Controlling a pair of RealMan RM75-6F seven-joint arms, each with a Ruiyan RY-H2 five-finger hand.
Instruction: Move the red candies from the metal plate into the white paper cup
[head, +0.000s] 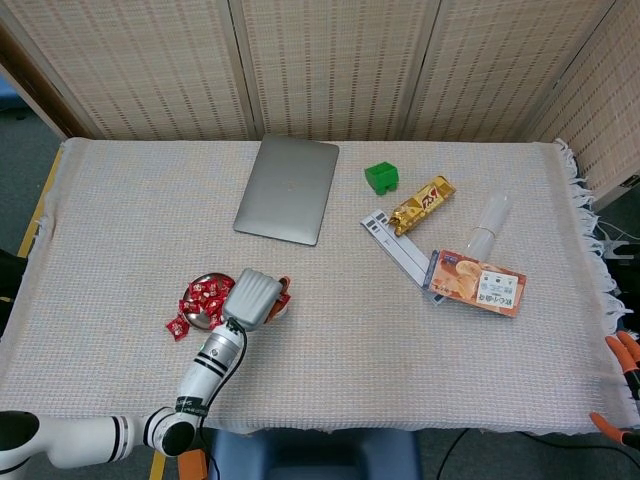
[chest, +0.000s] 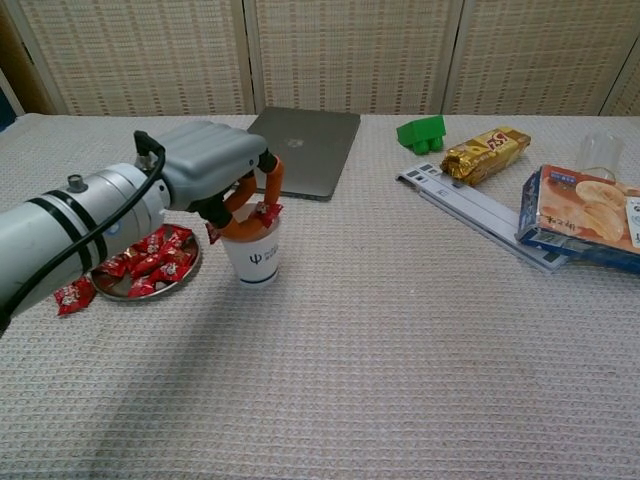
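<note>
Candy held over the cup

Candy (chest: 266, 210) in a red wrapper sits pinched in the left hand (chest: 213, 170), whose fingers reach down onto the rim of the white paper cup (chest: 251, 256), so a release should drop it straight in. More red candies (chest: 150, 255) lie heaped on the metal plate (head: 190, 318) just beside the cup, a short carry away. One stray candy (chest: 70, 294) lies on the table (chest: 400, 350) by the plate. The right hand (head: 622, 355) shows only as fingertips at the frame edge; whether spread or curled, I cannot tell.
</note>
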